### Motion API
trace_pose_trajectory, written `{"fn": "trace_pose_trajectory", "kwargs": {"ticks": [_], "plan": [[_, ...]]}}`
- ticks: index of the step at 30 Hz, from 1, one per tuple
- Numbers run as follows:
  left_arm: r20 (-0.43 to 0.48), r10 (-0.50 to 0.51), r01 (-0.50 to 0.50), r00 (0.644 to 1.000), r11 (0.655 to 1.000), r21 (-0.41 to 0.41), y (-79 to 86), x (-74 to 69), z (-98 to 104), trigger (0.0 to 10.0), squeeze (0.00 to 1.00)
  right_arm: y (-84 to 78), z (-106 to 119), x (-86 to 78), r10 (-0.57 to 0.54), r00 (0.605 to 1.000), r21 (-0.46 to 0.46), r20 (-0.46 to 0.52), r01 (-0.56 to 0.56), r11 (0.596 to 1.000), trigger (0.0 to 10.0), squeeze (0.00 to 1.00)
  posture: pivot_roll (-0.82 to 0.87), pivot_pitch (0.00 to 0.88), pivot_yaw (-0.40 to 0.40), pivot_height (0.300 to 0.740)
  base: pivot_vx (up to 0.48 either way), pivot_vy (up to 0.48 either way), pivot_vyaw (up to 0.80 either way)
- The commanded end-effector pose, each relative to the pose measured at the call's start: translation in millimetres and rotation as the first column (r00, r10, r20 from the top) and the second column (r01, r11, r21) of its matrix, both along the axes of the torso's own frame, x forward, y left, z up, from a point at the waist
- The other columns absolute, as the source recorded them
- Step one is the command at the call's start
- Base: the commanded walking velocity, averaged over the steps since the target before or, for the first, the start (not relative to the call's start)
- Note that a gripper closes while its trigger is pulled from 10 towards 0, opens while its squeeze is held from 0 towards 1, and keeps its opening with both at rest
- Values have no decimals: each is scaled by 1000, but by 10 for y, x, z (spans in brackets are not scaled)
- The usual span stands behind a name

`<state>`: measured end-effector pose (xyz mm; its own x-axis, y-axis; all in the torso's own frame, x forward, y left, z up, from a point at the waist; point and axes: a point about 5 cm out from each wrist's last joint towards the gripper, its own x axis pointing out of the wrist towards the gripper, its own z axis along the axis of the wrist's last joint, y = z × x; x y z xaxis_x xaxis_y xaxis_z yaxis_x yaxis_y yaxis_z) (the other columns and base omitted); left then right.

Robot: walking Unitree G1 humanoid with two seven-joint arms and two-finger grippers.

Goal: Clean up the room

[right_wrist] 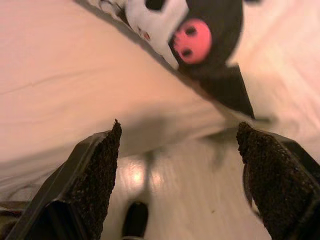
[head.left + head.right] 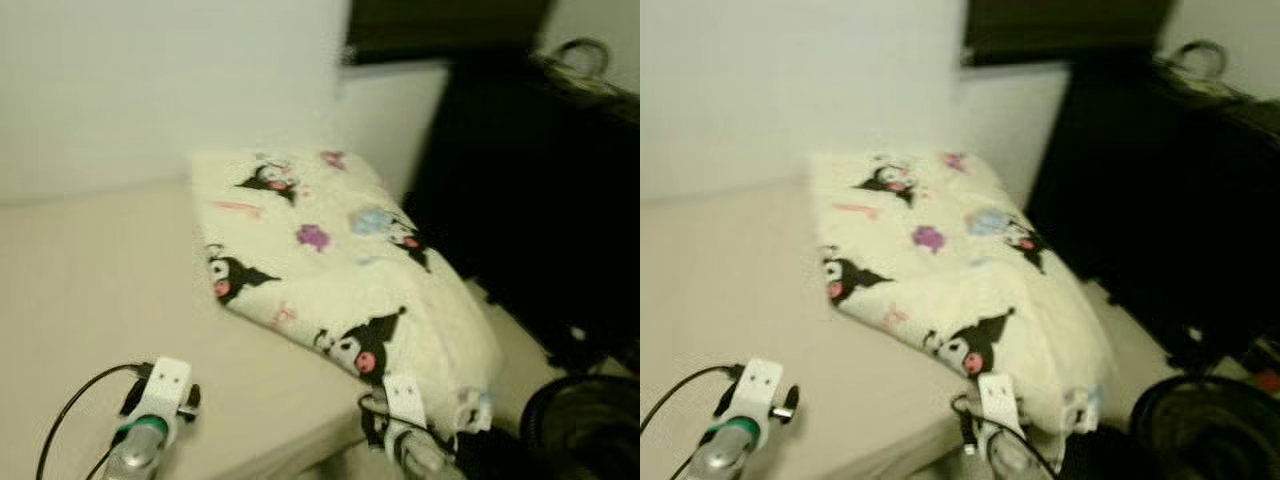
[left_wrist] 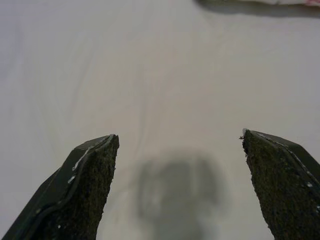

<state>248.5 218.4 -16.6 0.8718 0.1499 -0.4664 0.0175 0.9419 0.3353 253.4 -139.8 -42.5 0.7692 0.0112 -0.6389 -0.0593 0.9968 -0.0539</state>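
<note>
You have a cream folded blanket (image 2: 330, 260) printed with black-and-pink cartoon figures lying on the bed (image 2: 90, 300), pushed toward its right edge, with one corner hanging past the mattress near the floor. The head views are blurred. Your left gripper (image 3: 177, 185) hangs over bare sheet with its two black fingers spread wide and nothing between them; its shadow falls on the sheet just under it. Your right gripper (image 1: 177, 172) is also spread wide and empty, poised at the bed's edge just below the blanket's near corner, where a pink-faced cartoon head shows above the fingers and pale floor (image 1: 190, 200) shows between them. To your right stands a dark cabinet (image 2: 540, 200), and a round black bin (image 2: 585, 430) sits on the floor beside the bed.
</note>
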Motion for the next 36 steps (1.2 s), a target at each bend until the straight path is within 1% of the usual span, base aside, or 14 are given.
{"fn": "trace_pose_trajectory", "kwargs": {"ticks": [1,14,18,25,30,34,36], "plan": [[1,3,-3,1000,1000,-1,16,1,8,10000,0,5,-28,-36,-10,1000,10,-12,10,1000,10000,0,102,0,-28,740,0,0,800],[4,10,-10,1000,1000,-14,11,-16,4,10000,0,-25,-40,-55,-9,1000,9,-14,9,1000,10000,0,104,0,-38,740,0,0,800],[13,32,-32,999,999,-22,26,-24,10,10000,0,-45,-34,-47,-10,1000,5,-11,11,1000,10000,0,104,0,-41,740,0,0,800],[13,19,-19,1000,1000,-14,16,-17,19,10000,0,-49,-31,-43,-12,1000,5,-10,12,1000,10000,0,105,0,-42,740,0,0,800],[20,-8,8,1000,1000,-8,-9,1,33,10000,0,-83,-49,-68,-50,999,6,-17,50,999,10000,0,104,0,-43,740,0,0,0],[21,6,-5,1000,999,-40,-21,4,31,10000,0,-88,-59,-83,-49,999,7,-21,49,999,10000,0,102,0,-44,740,0,0,0],[21,5,-4,1000,999,-38,-28,7,32,10000,0,-93,-61,-86,-50,998,8,-22,51,999,10000,0,95,0,-45,740,0,-240,0]]}}
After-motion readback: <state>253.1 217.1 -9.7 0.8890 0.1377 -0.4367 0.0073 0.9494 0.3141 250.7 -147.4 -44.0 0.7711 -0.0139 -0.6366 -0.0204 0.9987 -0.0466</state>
